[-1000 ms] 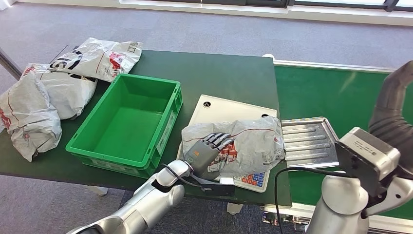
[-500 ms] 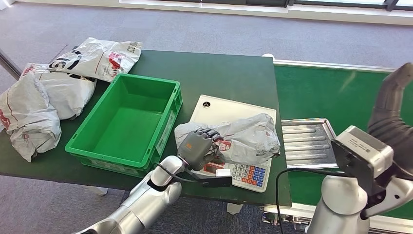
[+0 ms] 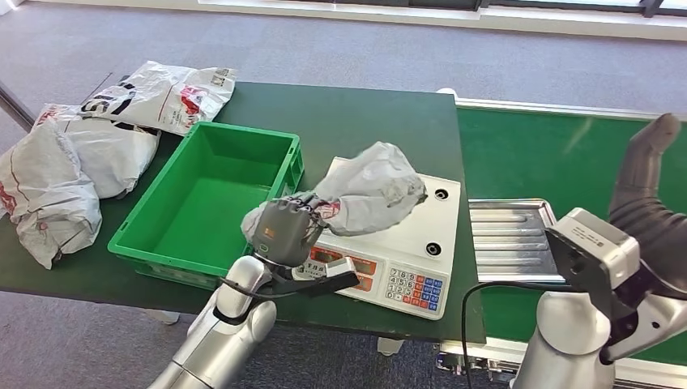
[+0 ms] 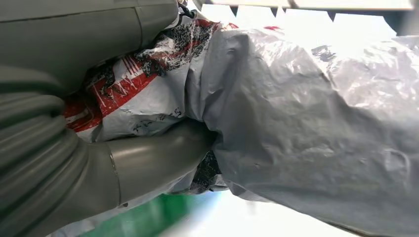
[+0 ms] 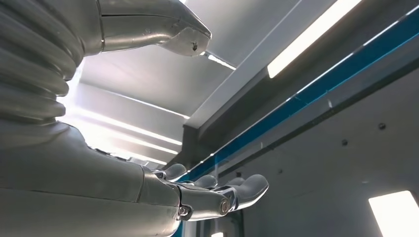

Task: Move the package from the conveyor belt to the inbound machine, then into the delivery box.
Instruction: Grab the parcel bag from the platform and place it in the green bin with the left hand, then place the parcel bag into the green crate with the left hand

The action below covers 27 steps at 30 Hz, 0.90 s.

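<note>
A dark green table (image 3: 356,121) fills the middle of the head view, with the green belt (image 3: 551,154) joining it at 3 o'clock. At 9 o'clock of the table sits an open green box (image 3: 212,203), its inside bare. Beyond it, at 9 to 10 o'clock, lie three other grey bags (image 3: 73,166), crumpled and heaped against one another at the table's edge. A white scale (image 3: 405,243) stands just beside the box at its 3 o'clock, its keypad toward the robot, and a ribbed metal tray (image 3: 512,235) lies just at the scale's 3 o'clock on the belt.

The package (image 3: 369,190) is lifted off the scale, hanging above its near left corner and close to the box's right wall. It is a wrinkled grey plastic mailer with red and black print near the gripped end, slack and folded.

The left hand (image 3: 285,229) holds the package by its lower end, fingers curled round the plastic; in the left wrist view the thumb (image 4: 158,158) presses into the bag.

The right hand (image 5: 217,195) is raised toward the ceiling, fingers spread and holding nothing.
</note>
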Each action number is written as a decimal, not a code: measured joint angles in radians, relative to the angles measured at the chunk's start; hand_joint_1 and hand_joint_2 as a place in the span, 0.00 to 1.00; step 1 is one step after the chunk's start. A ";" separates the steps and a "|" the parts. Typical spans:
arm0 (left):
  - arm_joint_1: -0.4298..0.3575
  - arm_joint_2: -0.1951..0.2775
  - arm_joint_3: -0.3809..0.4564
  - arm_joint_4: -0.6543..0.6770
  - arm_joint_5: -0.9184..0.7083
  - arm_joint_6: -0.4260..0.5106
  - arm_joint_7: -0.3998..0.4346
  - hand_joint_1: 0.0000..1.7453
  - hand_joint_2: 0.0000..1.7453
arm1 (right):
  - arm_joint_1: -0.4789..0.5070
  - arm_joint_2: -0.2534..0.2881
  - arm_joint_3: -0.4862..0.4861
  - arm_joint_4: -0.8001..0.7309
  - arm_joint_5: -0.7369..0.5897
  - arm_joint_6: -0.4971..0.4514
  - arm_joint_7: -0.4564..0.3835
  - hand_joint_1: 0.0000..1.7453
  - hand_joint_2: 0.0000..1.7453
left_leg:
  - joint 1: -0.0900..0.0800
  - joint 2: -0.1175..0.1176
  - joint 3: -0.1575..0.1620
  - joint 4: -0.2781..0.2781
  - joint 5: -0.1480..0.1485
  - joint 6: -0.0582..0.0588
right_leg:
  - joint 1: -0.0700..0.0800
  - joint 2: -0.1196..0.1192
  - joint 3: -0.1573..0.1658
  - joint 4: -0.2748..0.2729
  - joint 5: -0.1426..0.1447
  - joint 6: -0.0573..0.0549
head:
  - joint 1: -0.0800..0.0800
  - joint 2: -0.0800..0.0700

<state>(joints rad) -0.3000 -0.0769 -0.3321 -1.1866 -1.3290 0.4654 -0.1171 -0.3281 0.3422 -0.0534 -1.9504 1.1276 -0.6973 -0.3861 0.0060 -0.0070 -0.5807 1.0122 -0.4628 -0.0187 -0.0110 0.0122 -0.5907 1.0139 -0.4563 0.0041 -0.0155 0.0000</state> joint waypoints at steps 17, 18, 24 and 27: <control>0.041 0.032 0.190 -0.141 -0.215 0.128 0.306 1.00 1.00 | 0.006 -0.001 -0.002 0.000 0.025 0.000 0.027 0.00 1.00 | 0.001 0.000 -0.001 0.000 0.000 0.000 | 0.001 0.001 0.000 0.000 0.000 -0.001 | 0.000 0.000; 0.042 0.057 0.193 -0.143 -0.219 0.132 0.381 1.00 1.00 | 0.006 -0.001 -0.001 0.000 0.030 0.000 0.034 0.00 1.00 | 0.001 0.001 0.000 0.000 0.000 0.000 | 0.001 0.002 -0.001 0.000 0.000 -0.001 | 0.000 0.000; 0.043 0.221 0.161 -0.121 -0.221 0.129 0.677 0.97 1.00 | 0.009 -0.002 0.002 -0.001 0.033 0.000 0.043 0.00 1.00 | 0.003 0.000 -0.001 -0.001 0.002 -0.003 | 0.003 0.001 -0.002 0.000 0.000 -0.003 | 0.000 0.000; 0.044 0.247 0.153 -0.078 -0.222 0.129 0.683 0.22 1.00 | 0.009 -0.002 0.002 -0.002 0.033 0.000 0.043 0.00 1.00 | 0.003 0.000 -0.001 -0.001 0.002 -0.003 | 0.003 0.001 -0.003 0.000 0.000 -0.004 | 0.000 0.000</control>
<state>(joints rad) -0.2563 0.1705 -0.1796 -1.2648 -1.5506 0.5941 0.5655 -0.3189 0.3403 -0.0519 -1.9523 1.1610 -0.6974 -0.3433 0.0093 -0.0066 -0.5818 1.0112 -0.4608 -0.0222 -0.0077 0.0131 -0.5932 1.0143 -0.4561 0.0000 -0.0155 0.0000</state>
